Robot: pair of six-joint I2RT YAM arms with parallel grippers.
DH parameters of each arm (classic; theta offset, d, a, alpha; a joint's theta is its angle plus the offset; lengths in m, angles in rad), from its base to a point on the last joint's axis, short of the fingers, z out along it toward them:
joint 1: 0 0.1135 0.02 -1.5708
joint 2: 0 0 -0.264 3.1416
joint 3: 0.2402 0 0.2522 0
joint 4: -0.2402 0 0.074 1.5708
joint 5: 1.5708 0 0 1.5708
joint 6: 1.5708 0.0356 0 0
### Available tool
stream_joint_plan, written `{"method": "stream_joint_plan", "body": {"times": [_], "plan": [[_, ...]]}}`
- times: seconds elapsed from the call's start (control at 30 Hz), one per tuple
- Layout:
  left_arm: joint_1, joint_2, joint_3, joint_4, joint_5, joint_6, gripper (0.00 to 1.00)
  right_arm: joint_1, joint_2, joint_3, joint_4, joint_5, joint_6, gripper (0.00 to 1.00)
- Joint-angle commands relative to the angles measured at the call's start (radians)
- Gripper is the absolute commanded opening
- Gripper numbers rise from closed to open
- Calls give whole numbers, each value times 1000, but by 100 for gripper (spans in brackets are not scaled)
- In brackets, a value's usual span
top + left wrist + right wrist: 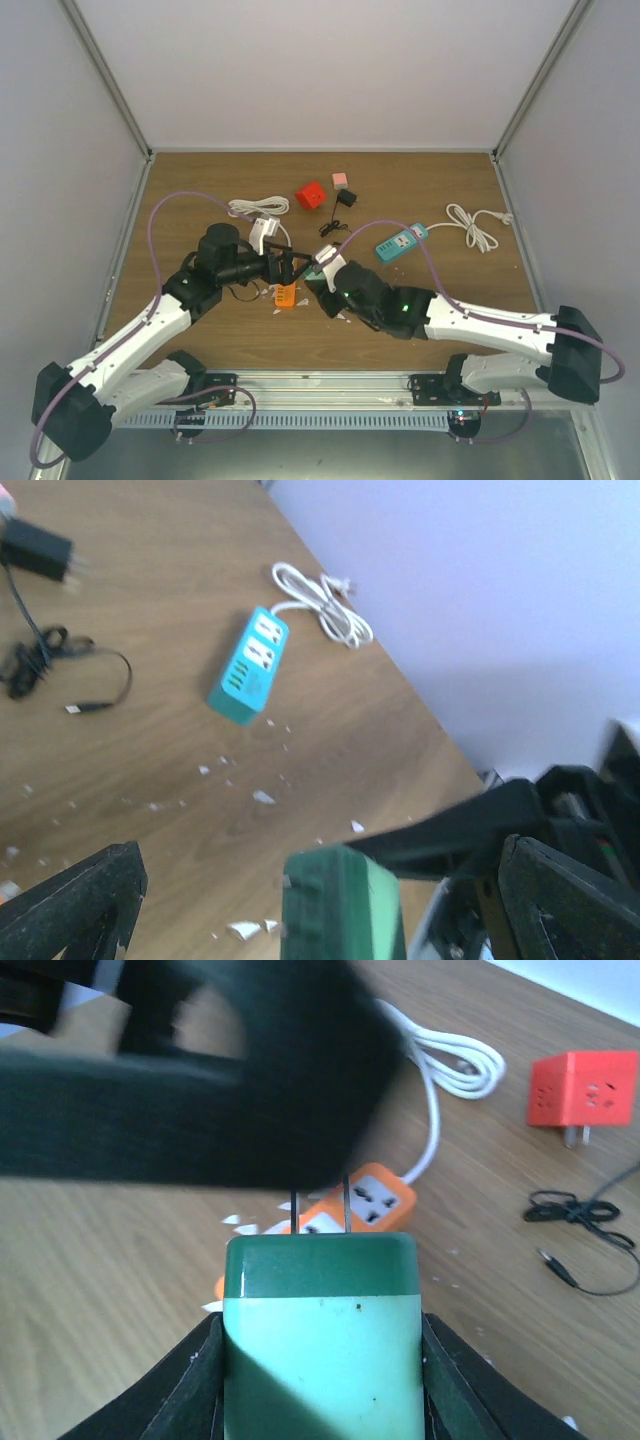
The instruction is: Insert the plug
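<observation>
You are gripping the green plug (320, 1300) in the right tool (320, 1330) — clenched on its body, prongs (346, 1212) pointing ahead at the orange power strip (365, 1203) lying on the tabletop (120, 1260) just left and near of it — while the left tool (290, 266) is hanging wide open beside the plug, holding nothing.

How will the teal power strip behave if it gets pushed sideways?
The teal power strip looks rigid and lies flat on the table, so it would probably slide rather than tip or roll. Its white cord is loosely coiled and looks floppy; it would likely trail behind and may drag the strip round.
</observation>
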Motion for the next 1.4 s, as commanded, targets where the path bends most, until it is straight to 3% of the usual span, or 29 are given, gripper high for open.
{"method": "stream_joint_plan", "body": {"times": [0.0, 0.37, 0.57, 0.97, 1.27, 1.37], "plan": [[5, 22, 15, -30, 167, -70, 99, 88, -32, -3, 8, 134, -50, 14], [3, -140, -69, -144, 238, -151, 99, 117, -108, -26, 36, 116, -70, 14], [3, -91, -94, -66, 342, -174, 99, 123, -96, -16, 40, 57, -92, 14], [3, -2, -51, -78, 389, -141, 94, 167, -58, 5, 47, 5, -129, 14], [3, 57, -59, -54, 475, -136, 53, 187, -81, 0, 45, 46, -130, 14], [3, 39, -63, -64, 481, -135, 32, 187, -85, -4, 46, 65, -127, 14]]}}
